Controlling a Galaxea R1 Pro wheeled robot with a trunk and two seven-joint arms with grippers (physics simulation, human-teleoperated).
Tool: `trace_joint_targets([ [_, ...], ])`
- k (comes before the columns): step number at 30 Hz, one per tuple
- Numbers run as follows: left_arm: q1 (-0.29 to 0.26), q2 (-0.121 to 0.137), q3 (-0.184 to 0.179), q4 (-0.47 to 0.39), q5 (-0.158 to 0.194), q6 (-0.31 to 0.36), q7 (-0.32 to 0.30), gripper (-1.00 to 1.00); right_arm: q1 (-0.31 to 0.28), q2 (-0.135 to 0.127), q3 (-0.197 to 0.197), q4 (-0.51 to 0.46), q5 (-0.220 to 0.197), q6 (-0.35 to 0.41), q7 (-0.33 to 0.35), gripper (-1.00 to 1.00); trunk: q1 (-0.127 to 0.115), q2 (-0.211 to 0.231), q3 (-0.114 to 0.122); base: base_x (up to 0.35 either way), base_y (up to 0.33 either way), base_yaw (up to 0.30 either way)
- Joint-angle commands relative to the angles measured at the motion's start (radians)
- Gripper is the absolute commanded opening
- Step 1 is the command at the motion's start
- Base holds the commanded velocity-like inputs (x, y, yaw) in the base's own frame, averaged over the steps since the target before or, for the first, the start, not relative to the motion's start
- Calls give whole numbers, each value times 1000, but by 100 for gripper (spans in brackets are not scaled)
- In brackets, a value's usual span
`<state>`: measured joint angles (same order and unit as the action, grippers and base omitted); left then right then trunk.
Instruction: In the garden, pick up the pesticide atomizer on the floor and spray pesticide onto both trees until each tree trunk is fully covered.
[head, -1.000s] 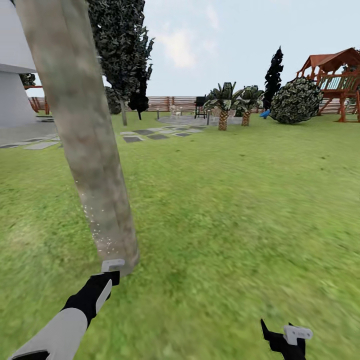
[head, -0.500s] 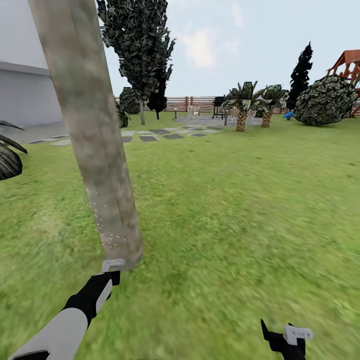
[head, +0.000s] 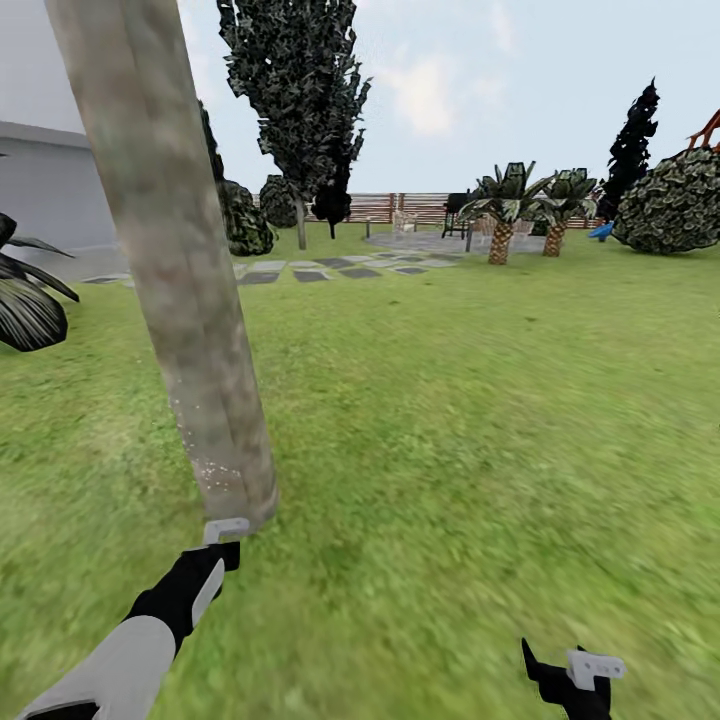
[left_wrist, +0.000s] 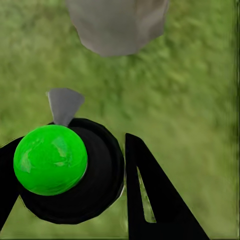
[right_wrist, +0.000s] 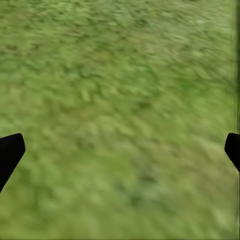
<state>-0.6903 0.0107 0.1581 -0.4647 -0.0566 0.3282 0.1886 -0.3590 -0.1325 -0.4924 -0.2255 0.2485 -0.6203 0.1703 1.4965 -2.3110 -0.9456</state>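
A thick, mottled grey-brown tree trunk (head: 175, 280) leans up the left of the head view, with fine white pesticide specks (head: 215, 468) on its lowest part. Just short of its base, my left gripper (head: 225, 540) is shut on the pesticide atomizer (left_wrist: 70, 170), a round black body with a bright green ball on top. A black finger (left_wrist: 150, 200) flanks it, and the trunk base (left_wrist: 117, 25) lies just beyond. The second tree (head: 295, 90) stands far back by the fence. My right gripper (head: 575, 675) hangs low over grass, open and empty, its fingertips (right_wrist: 10, 152) far apart.
Green lawn (head: 480, 400) spreads to the right and ahead. A striped broad-leaved plant (head: 25, 300) sits at the left edge. Grey stepping stones (head: 320, 270), small palms (head: 505, 215), round bushes (head: 675, 210), the white house wall (head: 50, 190) and the slatted fence (head: 400, 208) lie farther off.
The whole head view has swung left: the far trees and bushes slid right, the play structure is almost out of sight, and the striped plant came in. Both arms keep their places.
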Motion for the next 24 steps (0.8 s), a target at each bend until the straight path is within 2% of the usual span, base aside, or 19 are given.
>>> trace_joint_targets([
  [1, 0, 0, 0, 0, 0, 0, 0, -100, 0, 0, 0, 0, 0, 0, 0, 100, 0, 0, 0, 0, -272, 0],
  [7, 0, -1, 0, 0, 0, 0, 0, -100, 0, 0, 0, 0, 0, 0, 0, 100, 0, 0, 0, 0, -272, 119],
  [24, 0, -2, 0, 0, 0, 0, 0, -100, 0, 0, 0, 0, 0, 0, 0, 100, 0, 0, 0, 24, -272, 273],
])
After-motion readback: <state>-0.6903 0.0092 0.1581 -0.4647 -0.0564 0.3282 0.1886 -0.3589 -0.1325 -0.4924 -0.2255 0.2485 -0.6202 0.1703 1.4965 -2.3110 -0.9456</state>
